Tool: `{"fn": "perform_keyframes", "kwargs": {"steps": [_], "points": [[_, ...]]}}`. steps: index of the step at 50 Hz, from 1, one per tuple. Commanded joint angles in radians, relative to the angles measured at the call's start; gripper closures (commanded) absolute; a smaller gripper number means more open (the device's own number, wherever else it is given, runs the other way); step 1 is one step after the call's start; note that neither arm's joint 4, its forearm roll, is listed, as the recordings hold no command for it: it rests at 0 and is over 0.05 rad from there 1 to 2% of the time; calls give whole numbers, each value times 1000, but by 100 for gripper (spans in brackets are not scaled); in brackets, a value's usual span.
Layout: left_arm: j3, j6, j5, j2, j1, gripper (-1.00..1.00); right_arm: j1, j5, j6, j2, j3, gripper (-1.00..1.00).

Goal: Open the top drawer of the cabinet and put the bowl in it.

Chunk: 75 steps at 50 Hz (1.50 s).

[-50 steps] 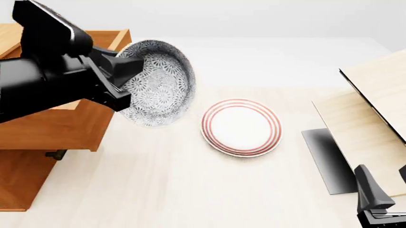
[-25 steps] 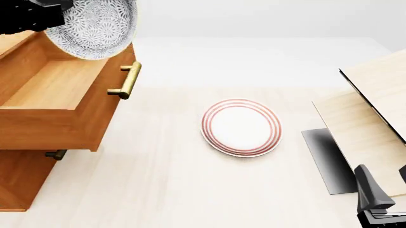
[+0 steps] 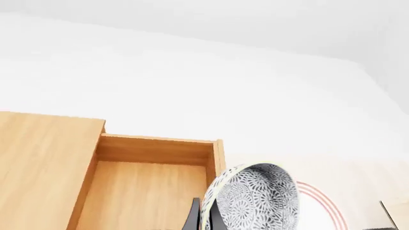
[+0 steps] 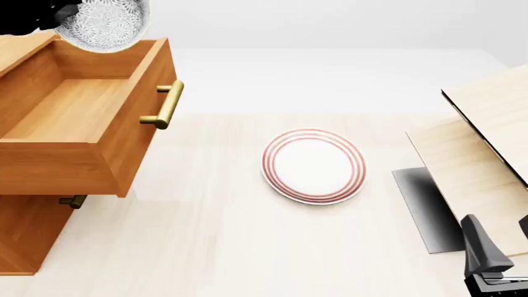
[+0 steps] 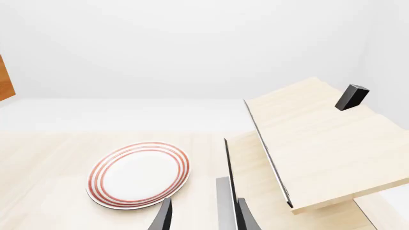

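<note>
At the lower right corner of the front view, part of the right gripper (image 4: pixel 495 263) is showing as a dark shape resting low near the table (image 4: pixel 247 247) edge; in the right wrist view its two fingertips (image 5: pixel 167 216) are standing apart with nothing between them, so its jaws are open; beside it, at the right of the frame, a pale light-wood panelled thing (image 4: pixel 483 154) with a black edge is lying tilted; at the centre of the frame a flat white plate (image 4: pixel 313 165) with red rings is sitting on the table; at the left, the cabinet (image 4: pixel 25 235) is standing with the top drawer (image 4: pixel 83 133) pulled out and its brass handle (image 4: pixel 165 105) facing the plate; farthest away, at the upper left corner, the bowl (image 4: pixel 103 23) is hanging tipped on its side above the drawer's far end, not inside it; the left gripper (image 3: pixel 203 216) is clamping the bowl's rim, with a dark finger visible against the rim in the left wrist view.
</note>
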Motion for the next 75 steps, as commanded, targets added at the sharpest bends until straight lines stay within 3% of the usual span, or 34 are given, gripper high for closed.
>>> {"fn": "perform_keyframes", "kwargs": {"steps": [1,20,25,39,54,65,74,75], "points": [[25,-113,-25,94,125,100,-1,-1,0,1,1,-100],[112,-257,-88,146,220,100,-1,-1,0,1,1,-100],[98,-255,-80,150,247,100,-1,-1,1,1,1,-100],[175,-349,-113,207,238,100,-1,-1,0,1,1,-100],[232,-391,-146,253,243,100,-1,-1,0,1,1,-100],[246,-378,-148,238,268,100,-1,-1,0,1,1,-100],[247,-369,-164,189,239,100,-1,-1,1,1,1,-100],[243,-359,-157,159,236,-100,-1,-1,1,1,1,-100]]}}
